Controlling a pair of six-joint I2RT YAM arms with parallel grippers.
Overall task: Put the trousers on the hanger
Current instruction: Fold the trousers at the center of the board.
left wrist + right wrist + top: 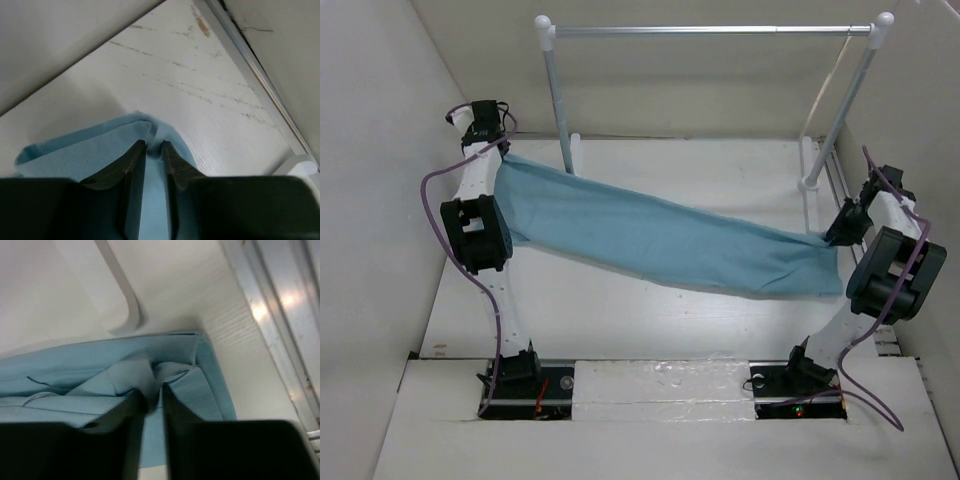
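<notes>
The light blue trousers [660, 240] hang stretched in a long band above the table, from the far left to the right. My left gripper [503, 150] is shut on their left end; the left wrist view shows the fingers [134, 160] pinching a blue fold [75, 150]. My right gripper [832, 238] is shut on their right end, where the cloth [100, 365] bunches between the fingers [175, 400]. A thin pale line [823, 95] hangs from the rail's right end; it looks like the hanger seen edge-on, and its shape is hard to make out.
The clothes rail [710, 31] with white posts stands at the back, behind the trousers. Its right foot [809, 165] is close to my right gripper and shows in the right wrist view [125, 300]. White walls close in left, back and right.
</notes>
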